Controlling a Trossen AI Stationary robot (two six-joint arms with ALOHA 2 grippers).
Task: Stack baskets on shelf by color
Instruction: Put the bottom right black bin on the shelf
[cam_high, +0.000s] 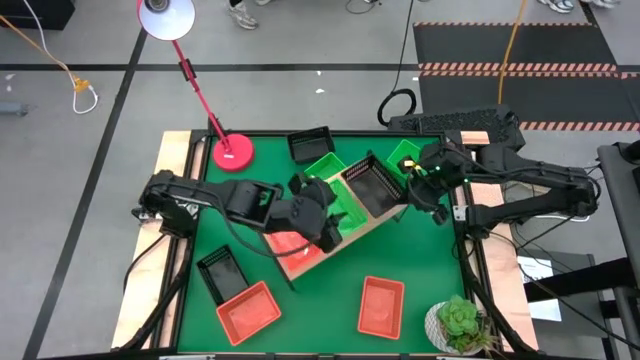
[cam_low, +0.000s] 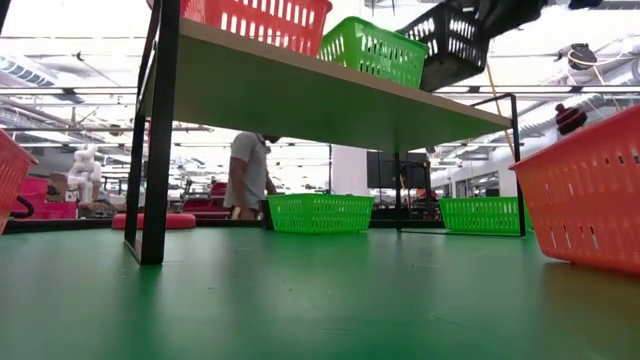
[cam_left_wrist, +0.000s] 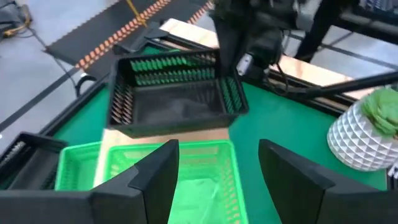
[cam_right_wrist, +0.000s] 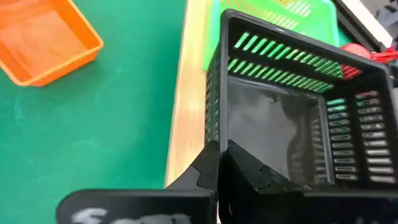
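Right gripper (cam_right_wrist: 217, 155) clamps a black basket (cam_right_wrist: 292, 118) at the shelf (cam_high: 375, 222) end; left gripper (cam_left_wrist: 214, 168) hangs released over the green basket (cam_left_wrist: 186, 171) there.
The low view reveals the black basket tilted, lifted above the board, and a person (cam_low: 250, 175) behind. No legible writing.

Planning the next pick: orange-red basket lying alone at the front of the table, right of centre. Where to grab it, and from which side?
Grip a rim wall of the orange-red basket, coming straight down from above. It sits flat and open side up on the green table, with clear mat all round it. One finger inside the thin upright wall and one outside should hold; a short side looks easiest.
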